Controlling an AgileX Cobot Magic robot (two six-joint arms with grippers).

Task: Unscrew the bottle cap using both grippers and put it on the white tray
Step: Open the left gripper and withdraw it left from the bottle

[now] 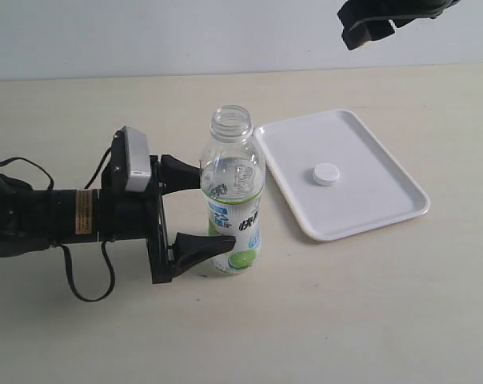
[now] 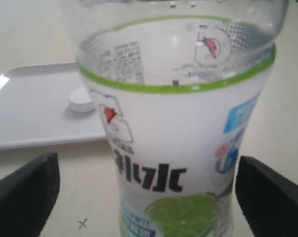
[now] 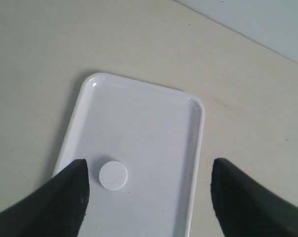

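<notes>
bottle [image 1: 232, 200] upright, long axis vertical, open neck up, between left gripper's [image 1: 213, 210] spread jaws | tray [image 1: 377, 200] at bottle's 3 o'clock, edge just beside it | cap [image 1: 326, 174] flat mid-tray, clear of rims | right gripper [image 3: 150, 163] raised, jaws apart

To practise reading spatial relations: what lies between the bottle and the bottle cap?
Between the bottle and the bottle cap lie only the white tray's raised rim and bare floor, as the exterior view shows.
</notes>
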